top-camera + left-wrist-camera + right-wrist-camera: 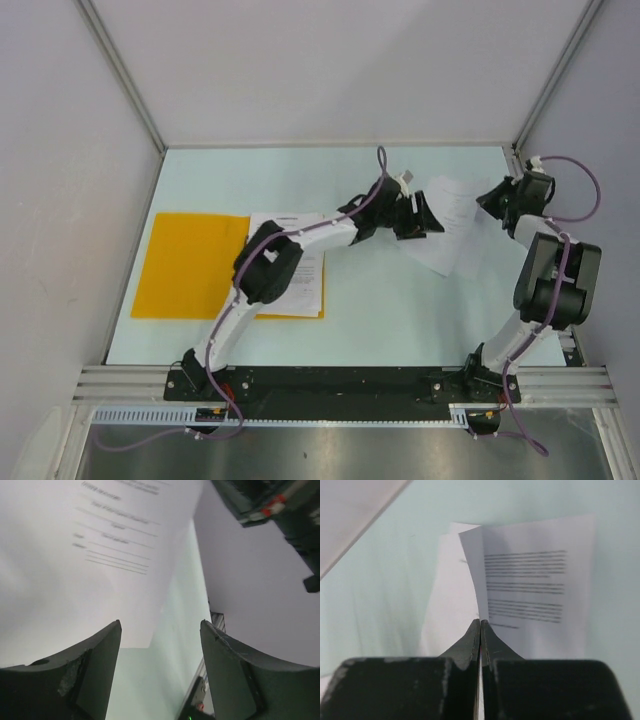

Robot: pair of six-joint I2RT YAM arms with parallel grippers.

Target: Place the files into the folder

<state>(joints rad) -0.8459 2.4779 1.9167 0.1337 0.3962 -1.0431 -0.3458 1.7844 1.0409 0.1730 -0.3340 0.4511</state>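
Note:
The orange-yellow folder (190, 265) lies flat at the table's left, with one printed sheet (305, 272) lying over its right part under my left arm. More of the files (450, 235) sit at centre right. My right gripper (497, 200) is shut on the edge of a printed sheet (535, 590), which curls up from the jaws (481, 622), with another white sheet (450, 600) beside it. My left gripper (418, 215) is at the left edge of those sheets. It stands open (160, 625) with nothing between its fingers, and a printed sheet (75, 555) hangs just beyond them.
The pale green table (400, 320) is closed in by grey walls at left, back and right. A metal rail (350, 385) holding both arm bases runs along the near edge. My right gripper's body (270, 505) shows in the left wrist view.

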